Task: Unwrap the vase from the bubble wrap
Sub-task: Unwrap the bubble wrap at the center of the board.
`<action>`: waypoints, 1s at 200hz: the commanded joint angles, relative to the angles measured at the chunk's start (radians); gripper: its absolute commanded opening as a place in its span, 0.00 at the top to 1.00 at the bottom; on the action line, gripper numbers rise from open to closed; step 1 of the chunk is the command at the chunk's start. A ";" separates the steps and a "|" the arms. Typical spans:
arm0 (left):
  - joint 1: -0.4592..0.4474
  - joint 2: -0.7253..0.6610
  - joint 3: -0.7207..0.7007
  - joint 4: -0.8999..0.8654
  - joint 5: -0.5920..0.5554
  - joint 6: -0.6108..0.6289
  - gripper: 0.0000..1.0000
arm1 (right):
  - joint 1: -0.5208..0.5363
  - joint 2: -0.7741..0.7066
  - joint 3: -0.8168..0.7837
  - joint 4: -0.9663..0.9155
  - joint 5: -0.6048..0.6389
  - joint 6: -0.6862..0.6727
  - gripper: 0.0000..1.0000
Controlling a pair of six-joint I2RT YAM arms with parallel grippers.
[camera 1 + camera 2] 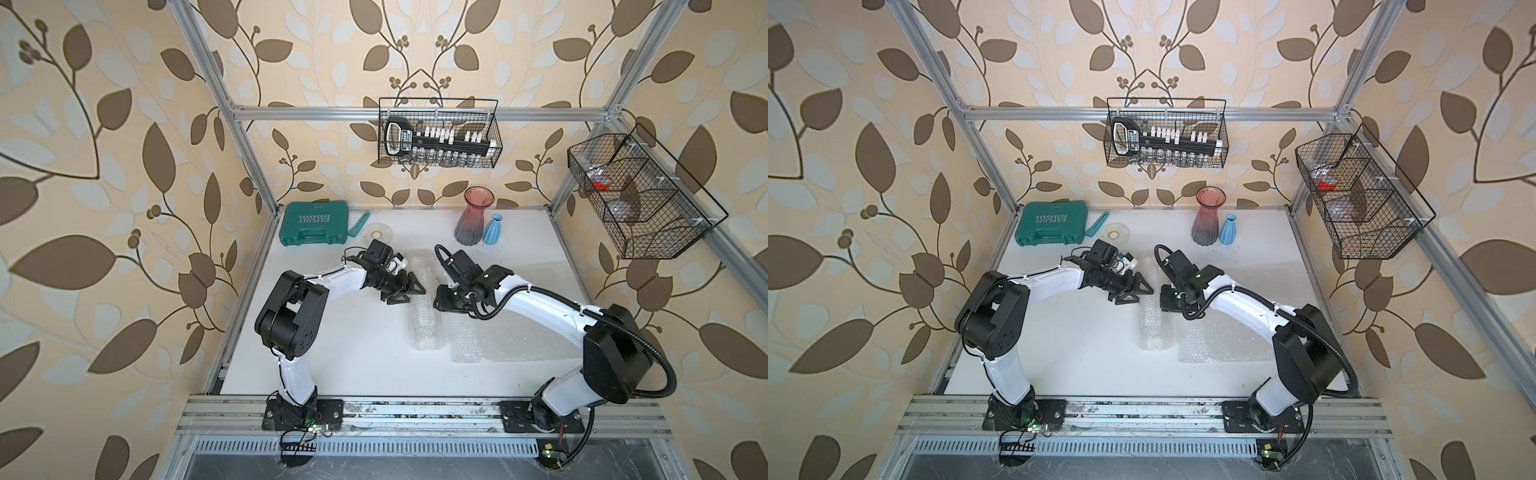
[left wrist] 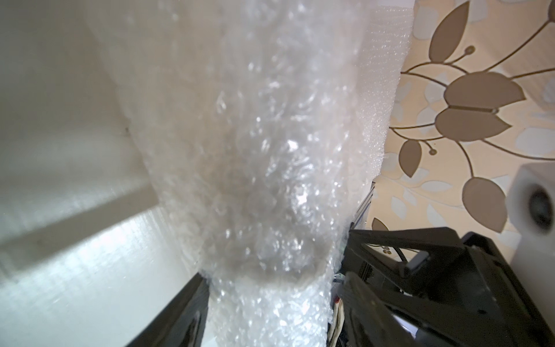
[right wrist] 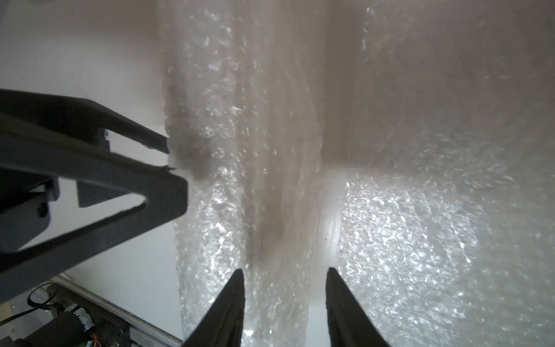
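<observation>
Jaws of the left gripper (image 1: 409, 296) stand partly closed and pinch the side of the bubble wrap roll (image 1: 424, 328). In the right wrist view the plastic dents darkly at its fingertips (image 3: 168, 186), and in the left wrist view the roll runs between both fingers. Jaws of the right gripper (image 3: 283, 279) stand apart, partly open, over the roll's opposite side, one tip above the roll and one above the thin strip of table beside it; whether they touch the plastic cannot be told. The roll lies on the white table (image 1: 353, 332) between the two grippers, running from back to front, with a flat bubble wrap sheet (image 1: 507, 328) spread just beside it on the robot's right. What the roll encloses is hidden. A red vase (image 1: 473, 216) and a blue vase (image 1: 493, 230) stand upright at the table's back, well apart from the roll.
</observation>
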 commanded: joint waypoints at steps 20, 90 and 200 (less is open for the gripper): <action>-0.014 -0.007 0.031 -0.014 0.010 0.027 0.30 | 0.012 0.041 0.055 -0.059 0.061 0.007 0.57; -0.016 -0.005 0.042 -0.024 0.016 0.034 0.29 | 0.038 0.092 0.111 -0.160 0.125 -0.023 0.61; -0.065 0.058 0.096 -0.093 0.035 0.084 0.07 | 0.048 0.145 0.165 -0.208 0.126 -0.061 0.61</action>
